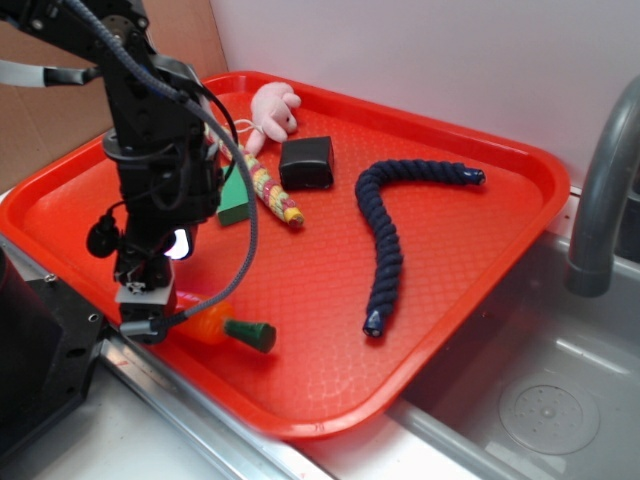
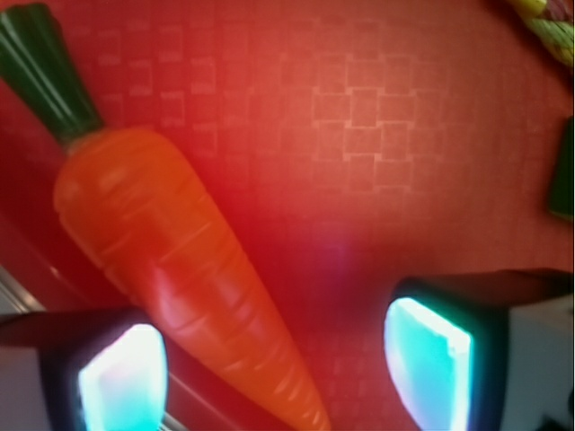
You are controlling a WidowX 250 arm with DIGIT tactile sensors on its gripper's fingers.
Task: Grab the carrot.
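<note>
Black robot gripper (image 2: pixel 274 368) released, pads (image 2: pixel 124 377) spread wide, low over red textured plastic tray (image 1: pixel 330 270). Glossy orange plastic toy carrot (image 2: pixel 180 278) lies between them, hugging one pad; green stem points away from gripper.

glossy carrot (image 2: pixel 180 269), textured plastic tray (image 1: pixel 440 300) (waffle-patterned)

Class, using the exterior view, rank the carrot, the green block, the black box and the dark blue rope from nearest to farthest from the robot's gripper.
Measured from the gripper:
1. Carrot, right beside the fingertips at the tray's front edge.
2. Green block, behind the gripper, partly hidden by the arm.
3. Black box, further back, mid-tray.
4. Dark blue rope, off to the sink side.
</note>
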